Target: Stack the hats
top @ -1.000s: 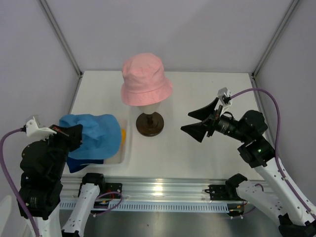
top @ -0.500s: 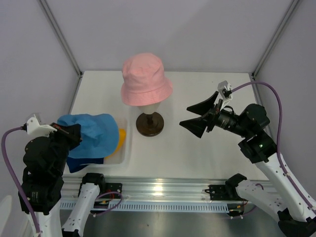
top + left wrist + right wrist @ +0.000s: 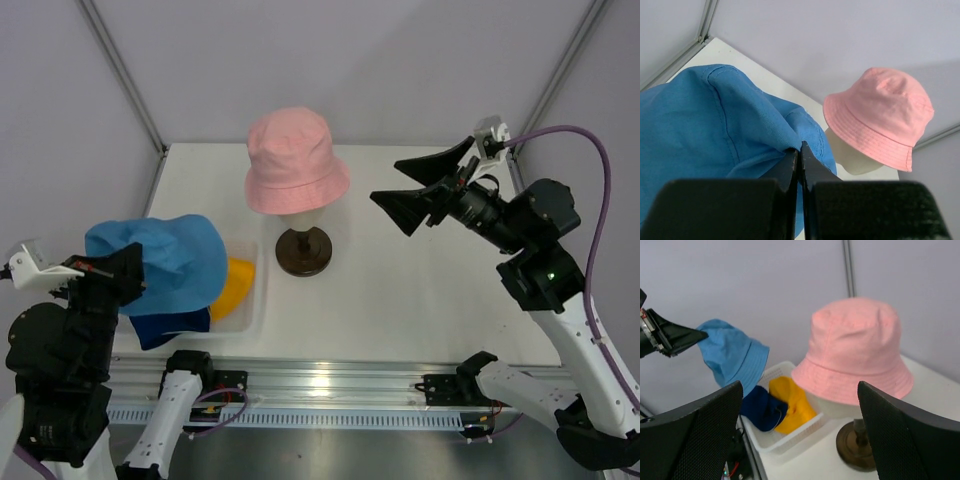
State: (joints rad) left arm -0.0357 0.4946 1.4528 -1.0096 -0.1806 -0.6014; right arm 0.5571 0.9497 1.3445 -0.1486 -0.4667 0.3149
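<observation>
Blue fabric hangs pinched in your left gripper (image 3: pixel 800 150), the light blue hat (image 3: pixel 160 262) above the tray (image 3: pixel 256 296). Carry it high over the pink hat (image 3: pixel 295 160), crown centred; your right gripper (image 3: pixel 386 181), jaws wide, can spread the brim

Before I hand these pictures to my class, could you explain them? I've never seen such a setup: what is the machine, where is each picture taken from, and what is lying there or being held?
This is a robot with two arms bolted at the near edge of a table. One picture looks down from above; the other two come from a camera on each wrist. The left fingers pinch a light blue hat, held up near a white tray containing a yellow hat and a navy hat. A pink hat sits on a beige head form. The right fingers are open, holding nothing.
</observation>
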